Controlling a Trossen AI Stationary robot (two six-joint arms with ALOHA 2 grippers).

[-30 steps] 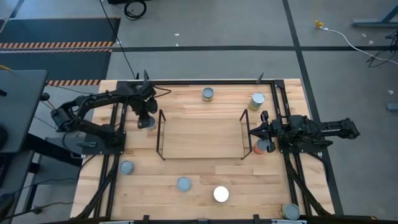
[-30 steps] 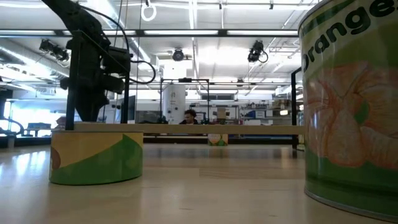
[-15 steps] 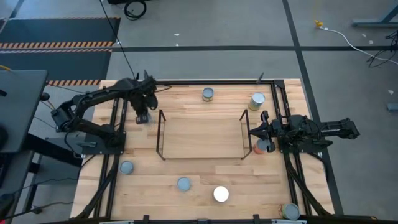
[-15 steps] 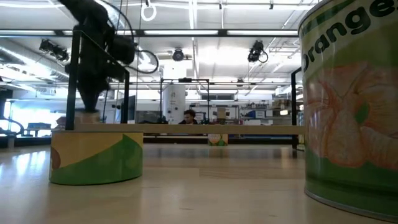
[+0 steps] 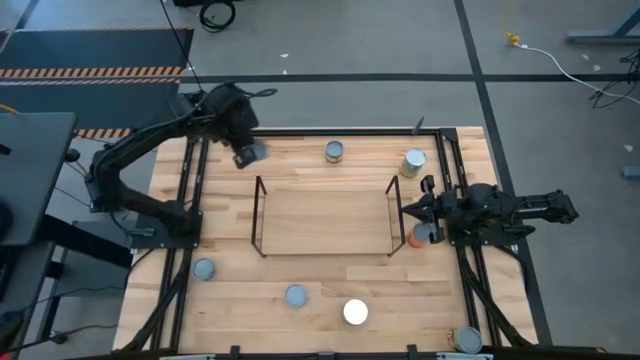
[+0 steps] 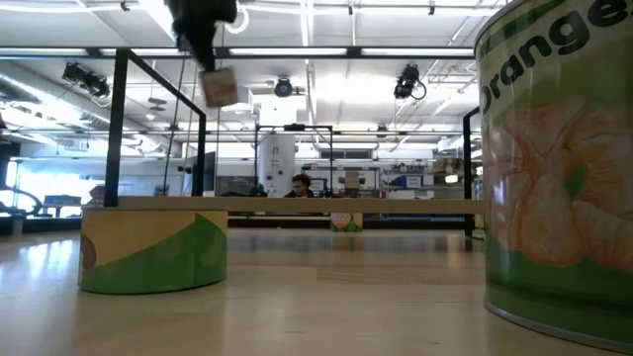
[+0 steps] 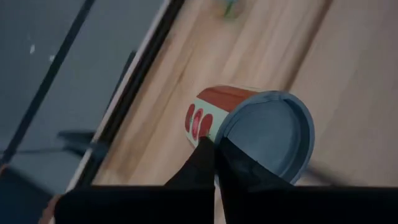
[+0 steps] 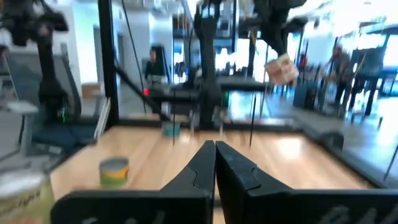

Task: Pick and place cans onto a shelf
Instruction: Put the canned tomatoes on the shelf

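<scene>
Above the table's far-left corner, our left pincer [image 5: 246, 150] holds a can [image 5: 251, 153] clear of the wood, clamped by its side, as the left wrist view shows: grey-blue top, red and white side [image 7: 249, 124]. A second ago that pincer was low beside the left end of the shelf [image 5: 259, 215] with the can on the table; half a second ago it had begun to rise; now the arm has swung up and toward the far edge, and in the low view the can [image 6: 219, 87] hangs tilted high over the table.

Our right pincer [image 5: 412, 210] has not moved since then. It waits just beside the shelf's right end frame, its fingers [image 8: 211, 158] closed together with nothing between them. A red-sided can [image 5: 424, 236] sits on the table right by it.

The shelf stands bare in the middle of the table [image 5: 320, 270]. The other cans lie as before: two near the far edge [image 5: 334, 151] [image 5: 414, 160], two grey-blue ones near the front left [image 5: 204, 269] [image 5: 295, 295], the white-topped one [image 5: 355, 312] beside them, and one at the near right corner [image 5: 468, 340].
</scene>
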